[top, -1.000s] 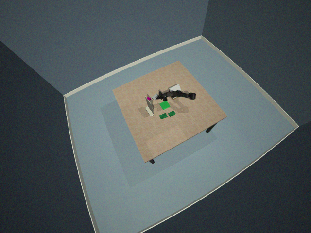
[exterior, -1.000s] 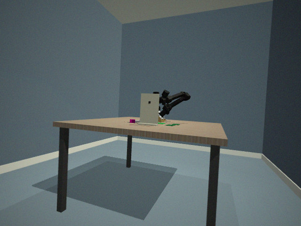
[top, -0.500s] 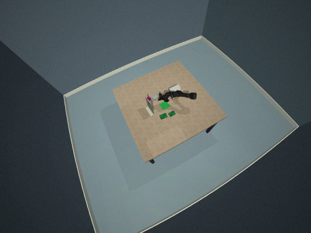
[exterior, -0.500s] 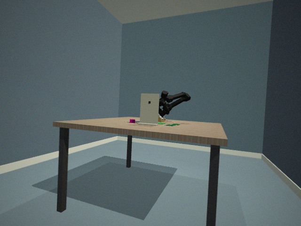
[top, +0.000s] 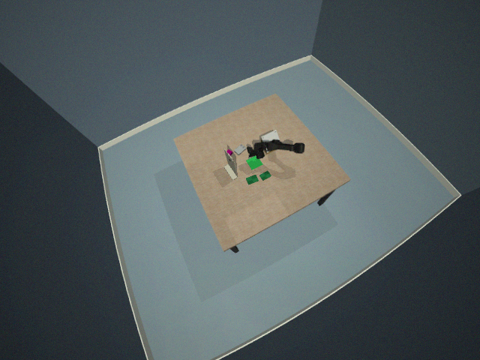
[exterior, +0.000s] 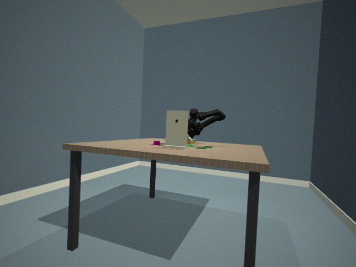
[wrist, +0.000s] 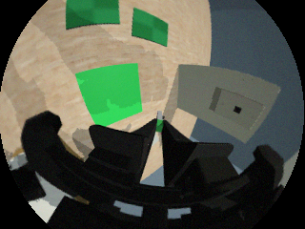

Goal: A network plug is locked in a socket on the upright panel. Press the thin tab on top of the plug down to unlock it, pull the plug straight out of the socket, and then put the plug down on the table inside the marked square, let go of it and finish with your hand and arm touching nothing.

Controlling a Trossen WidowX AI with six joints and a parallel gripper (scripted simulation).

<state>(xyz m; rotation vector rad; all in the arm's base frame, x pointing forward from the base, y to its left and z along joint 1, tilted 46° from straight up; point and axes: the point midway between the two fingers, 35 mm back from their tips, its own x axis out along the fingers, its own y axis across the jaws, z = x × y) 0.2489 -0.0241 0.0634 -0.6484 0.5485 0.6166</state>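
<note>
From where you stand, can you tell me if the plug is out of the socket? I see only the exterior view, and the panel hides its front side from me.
Observer: Yes. In the wrist view, the socket in the panel is an empty dark hole.
Operator: Does the gripper hold the plug?
Observer: The gripper is shut on a thin pale piece with a green tip, which seems to be the plug.
Operator: Where is the marked square?
Observer: In the top view, the bright green square lies just beside the gripper, between it and two darker green patches.
</note>
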